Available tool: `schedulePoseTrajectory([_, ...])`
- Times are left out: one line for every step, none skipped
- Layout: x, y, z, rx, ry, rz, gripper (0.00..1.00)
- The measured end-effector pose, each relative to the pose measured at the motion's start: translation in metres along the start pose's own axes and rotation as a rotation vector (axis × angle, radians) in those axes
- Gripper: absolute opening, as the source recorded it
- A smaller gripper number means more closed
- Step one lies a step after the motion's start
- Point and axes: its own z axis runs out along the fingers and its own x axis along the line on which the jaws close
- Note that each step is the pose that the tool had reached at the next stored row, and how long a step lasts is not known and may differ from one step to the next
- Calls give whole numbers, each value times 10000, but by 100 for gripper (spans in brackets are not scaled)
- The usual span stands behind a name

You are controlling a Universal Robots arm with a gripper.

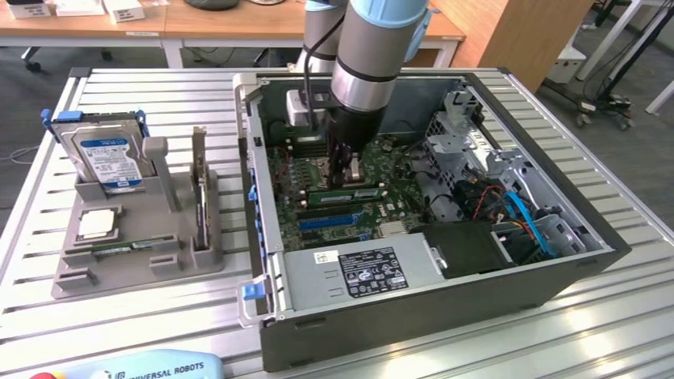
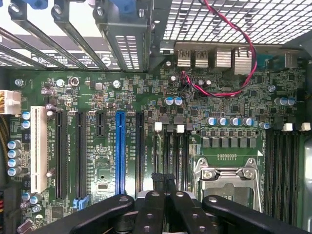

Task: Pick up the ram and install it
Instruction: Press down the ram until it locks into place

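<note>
Arm reaches down into the open PC case (image 1: 421, 316) on the slatted table (image 1: 589, 332); gripper (image 1: 349, 167) is low over the motherboard (image 1: 316, 170), near the case's far side. Fingers (image 2: 157, 207) are drawn together, closed. Between the fingertips in the wrist view sits a thin dark edge, over the slots next to the CPU socket (image 2: 226, 178); can't tell for sure whether that is the ram clamped in the grip. In the exterior view a green ram (image 1: 342, 192) stick lies in the motherboard slots just below the gripper, toward the case's near side; whether the fingers touch it can't be told.

Blue slot (image 2: 120, 148) and white slot (image 2: 38, 148) run parallel on the board, red-black wire (image 2: 243, 73) loops near the rear ports. Power supply (image 1: 358, 272) with label sits at the case's near edge, black fan (image 1: 469, 246) beside it, blue cables (image 1: 532, 221) toward the exterior view's right.

Grey holder (image 1: 137, 245) stands near the table's edge on the exterior view's left, well apart from the gripper: hard drive (image 1: 102, 158) upright in it, silver chip (image 1: 97, 223) flat in front, a green stick (image 1: 121, 249) lying in the near slot
</note>
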Motion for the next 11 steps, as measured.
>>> schedulePoseTrajectory([0,0,6,0,0,0,10])
schedulePoseTrajectory([0,0,11,0,-1,0,10])
schedulePoseTrajectory([1,0,16,0,0,1,10])
schedulePoseTrajectory([1,0,19,0,1,1,10])
schedulePoseTrajectory([1,0,19,-1,2,1,10])
schedulePoseTrajectory([1,0,19,-1,3,0,10])
schedulePoseTrajectory([1,0,20,-1,2,0,10])
schedulePoseTrajectory([1,-1,20,0,1,0,10])
schedulePoseTrajectory([1,-1,21,0,1,0,10])
schedulePoseTrajectory([0,-1,27,2,-4,0,10])
schedulePoseTrajectory([1,-1,32,2,-4,0,10])
